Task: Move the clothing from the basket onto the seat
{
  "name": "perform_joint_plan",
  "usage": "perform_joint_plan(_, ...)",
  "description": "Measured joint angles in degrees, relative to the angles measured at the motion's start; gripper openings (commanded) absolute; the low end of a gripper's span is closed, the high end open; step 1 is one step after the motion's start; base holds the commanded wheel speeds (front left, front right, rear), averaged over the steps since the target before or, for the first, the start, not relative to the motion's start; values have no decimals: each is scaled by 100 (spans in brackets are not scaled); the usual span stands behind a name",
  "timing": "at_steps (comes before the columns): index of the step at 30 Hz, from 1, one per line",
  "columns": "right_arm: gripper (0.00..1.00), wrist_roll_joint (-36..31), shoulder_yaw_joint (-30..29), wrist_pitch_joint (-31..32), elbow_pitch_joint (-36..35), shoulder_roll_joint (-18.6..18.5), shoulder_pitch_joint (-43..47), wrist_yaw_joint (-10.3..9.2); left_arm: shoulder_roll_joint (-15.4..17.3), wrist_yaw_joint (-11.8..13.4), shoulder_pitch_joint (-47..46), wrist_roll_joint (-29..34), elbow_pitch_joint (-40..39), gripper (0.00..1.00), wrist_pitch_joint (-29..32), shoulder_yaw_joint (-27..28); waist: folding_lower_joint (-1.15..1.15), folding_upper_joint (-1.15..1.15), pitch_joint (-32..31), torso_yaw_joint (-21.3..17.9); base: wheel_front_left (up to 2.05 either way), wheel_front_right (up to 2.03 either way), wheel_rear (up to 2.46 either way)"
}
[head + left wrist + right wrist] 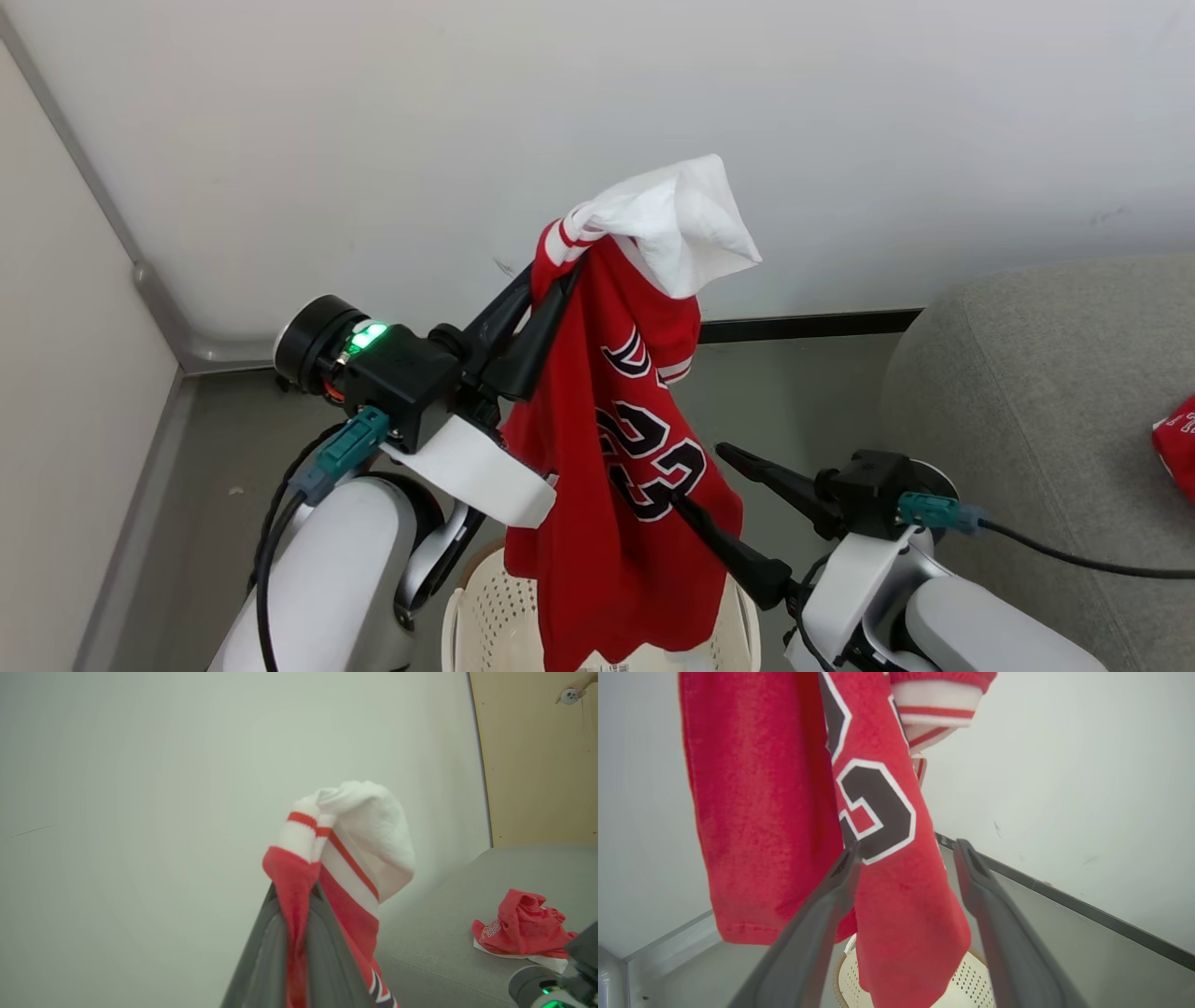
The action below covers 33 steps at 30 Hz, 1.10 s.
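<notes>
The left gripper (553,280) is clamped on the trim of a red jersey (597,541), which hangs at centre frame above the basket (493,616) at the bottom edge. The right gripper (698,478), jaws spread, sits beside the cloth. Another red garment (1178,443) lies on the grey sofa (1027,392) at far right.

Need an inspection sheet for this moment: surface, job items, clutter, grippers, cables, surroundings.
Surface: grey sofa, with one crumpled red garment lying on its seat; grey floor below.
Job's things: red jersey hangs over the cream basket, not yet on the sofa.
Clutter: nothing seen.
Grippers: left gripper is shut on the jersey's striped trim and raised high. Right gripper is open beside the jersey's number; contact unclear.
Cables: right-wrist cable runs across the sofa; left-arm cable loops along the forearm.
Surroundings: white wall, black baseboard, tan panel, and a person's hand holding a small round device.
</notes>
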Motion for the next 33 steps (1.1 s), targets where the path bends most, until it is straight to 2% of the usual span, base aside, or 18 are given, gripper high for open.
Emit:
perform_joint_plan(17, 100, 883, 1050, 41, 349, -171, -827, 0, -174, -67, -251, -60, -89, 0, 126, -461, 0, 0, 34, 295, 0, 0, 0)
perform_joint_plan(25, 100, 982, 1556, 36, 556, -188, -1288, 0, -219, -92, -350, -159, -83, 0, 143, -581, 0, 0, 45, 429, 0, 0, 0)
perform_joint_plan(26, 49, 981, 1619, 29, 581, -188, -1321, 0, -224, -92, -350, -165, -77, 0, 143, -588, 0, 0, 47, 442, 0, 0, 0)
perform_joint_plan(28, 27, 983, 1748, -19, 630, -185, -1366, 0, -229, -92, -350, -172, -49, 0, 142, -588, 0, 0, 51, 466, 0, 0, 0)
perform_joint_plan(29, 5, 985, 1804, -66, 645, -186, -1384, 0, -227, -92, -350, -180, -29, 0, 142, -586, 0, 0, 53, 476, 0, 0, 0)
perform_joint_plan(30, 0, 995, 1856, -115, 651, -187, -1393, 0, -226, -92, -349, -208, -3, 0, 142, -578, 0, 0, 55, 482, 0, 0, 0)
perform_joint_plan(33, 0, 1071, 1984, -257, 664, -188, -1401, 0, -207, -92, -347, -275, 91, 0, 142, -520, 0, 0, 60, 476, 0, 0, 0)
